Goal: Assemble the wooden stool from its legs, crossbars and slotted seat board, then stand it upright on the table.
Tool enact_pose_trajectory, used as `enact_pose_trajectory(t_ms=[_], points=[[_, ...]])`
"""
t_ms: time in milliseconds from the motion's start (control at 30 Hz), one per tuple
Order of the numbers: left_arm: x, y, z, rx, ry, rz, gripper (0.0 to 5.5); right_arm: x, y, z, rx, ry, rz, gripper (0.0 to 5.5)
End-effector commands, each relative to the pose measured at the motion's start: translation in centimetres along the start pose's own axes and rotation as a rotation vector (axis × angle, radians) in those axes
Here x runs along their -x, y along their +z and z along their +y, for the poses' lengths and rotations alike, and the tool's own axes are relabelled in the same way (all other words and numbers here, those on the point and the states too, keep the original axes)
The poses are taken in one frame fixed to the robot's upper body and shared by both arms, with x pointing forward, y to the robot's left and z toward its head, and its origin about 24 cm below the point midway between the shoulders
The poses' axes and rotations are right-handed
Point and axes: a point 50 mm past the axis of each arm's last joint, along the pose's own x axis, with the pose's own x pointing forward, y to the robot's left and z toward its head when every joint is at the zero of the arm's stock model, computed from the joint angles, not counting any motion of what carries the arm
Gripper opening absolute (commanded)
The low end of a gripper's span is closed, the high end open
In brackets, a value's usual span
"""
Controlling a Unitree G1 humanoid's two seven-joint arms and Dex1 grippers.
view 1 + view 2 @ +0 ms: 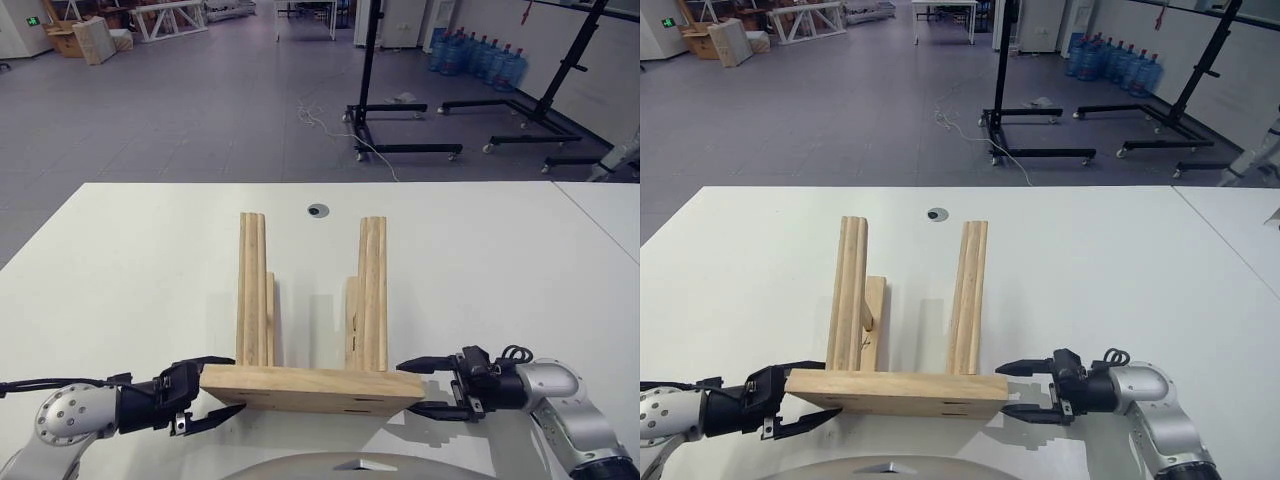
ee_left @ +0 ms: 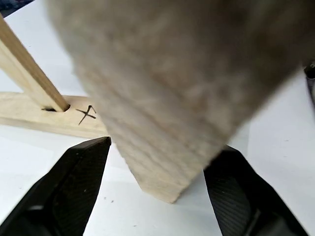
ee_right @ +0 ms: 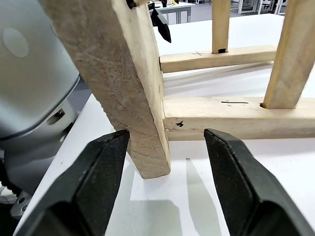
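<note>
stool [image 1: 300, 300] on its side: stiff, likely light; left claw [image 1: 230, 386] and right claw [image 1: 407, 389], both released, straddle the seat board [image 1: 310, 390] ends, the natural hold.

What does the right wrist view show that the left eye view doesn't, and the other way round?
From the right wrist view: the right tool open astride the end of the seat board, a gap on one side, and a small black mark on the leg beside it. From the left eye view: the whole stool lying on its side, the left tool at the board's other end, a round hole in the table. Shared: seat board, legs, right tool, white table.
</note>
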Motion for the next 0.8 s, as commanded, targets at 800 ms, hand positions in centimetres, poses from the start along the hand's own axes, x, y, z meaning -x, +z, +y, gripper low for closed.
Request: enact_pose_trajectory(t_ms=[800], points=[[-1.9,0.2,0.4,-0.019,-0.039,-0.026,3.22,-0.8,-1.3,0.6,-0.06,-0.071,-0.053,2.8]])
